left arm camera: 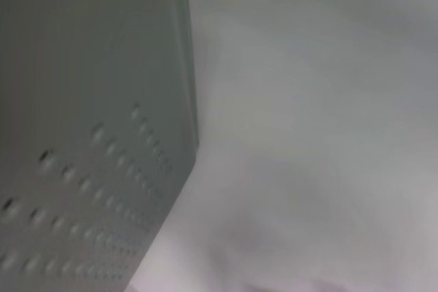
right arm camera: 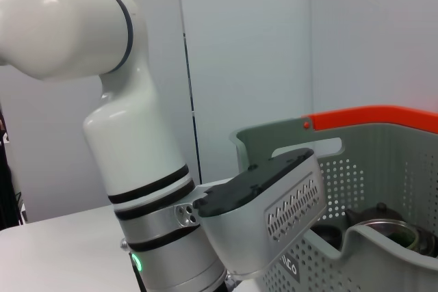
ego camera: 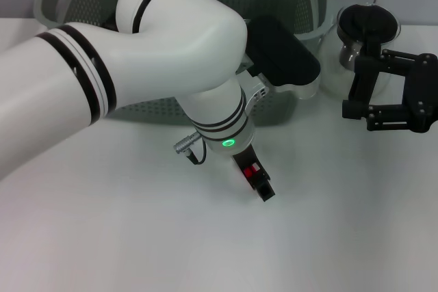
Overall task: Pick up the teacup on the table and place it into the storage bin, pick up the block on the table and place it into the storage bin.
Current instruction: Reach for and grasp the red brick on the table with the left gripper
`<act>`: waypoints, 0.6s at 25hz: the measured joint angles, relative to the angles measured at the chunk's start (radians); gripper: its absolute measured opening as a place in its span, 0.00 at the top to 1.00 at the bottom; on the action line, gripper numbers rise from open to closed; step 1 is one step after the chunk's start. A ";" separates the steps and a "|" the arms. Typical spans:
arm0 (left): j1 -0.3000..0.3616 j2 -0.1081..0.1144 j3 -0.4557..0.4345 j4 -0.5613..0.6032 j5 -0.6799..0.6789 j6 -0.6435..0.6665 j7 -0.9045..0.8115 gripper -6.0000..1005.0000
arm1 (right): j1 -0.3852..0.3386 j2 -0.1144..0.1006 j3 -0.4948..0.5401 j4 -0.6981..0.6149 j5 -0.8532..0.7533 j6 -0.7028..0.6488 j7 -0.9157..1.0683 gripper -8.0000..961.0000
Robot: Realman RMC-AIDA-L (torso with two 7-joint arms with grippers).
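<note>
Storage bin (ego camera: 137,111), grey-green with small holes in its walls and orange clips on the handles, is standing at the far side of the white counter (ego camera: 137,237), behind the left arm. The left arm is reaching across the middle of the head view and is covering most of the bin. Its wrist is pointing down to the counter just in front of the bin, with a green light glowing on it. The left claw (ego camera: 261,186) is hanging low above the counter, black with a small red part on it; I cannot tell if its fingers are open or closed, and I cannot tell if it is holding something. In the left wrist view the perforated wall of the bin (left arm camera: 89,135) is filling one side, very near to the camera, and bare counter (left arm camera: 308,135) is lying beside it.

The right claw (ego camera: 387,94) is staying to the right side, above the counter, with its black fingers spread apart and nothing between them. Just behind it a glass pot (ego camera: 363,39) with a black lid is standing on the counter. In the right wrist view a dark round thing (right arm camera: 383,227) is lying inside the bin (right arm camera: 356,169), but I cannot say what it is.
</note>
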 joint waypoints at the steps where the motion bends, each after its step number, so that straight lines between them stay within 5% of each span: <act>1: 0.000 0.000 0.000 -0.001 0.000 0.000 0.000 0.11 | 0.000 0.000 0.000 0.000 0.000 0.000 0.000 0.03; 15: -0.002 0.000 0.011 0.001 0.000 0.000 -0.002 0.12 | 0.000 0.000 0.000 0.000 0.000 0.000 -0.001 0.03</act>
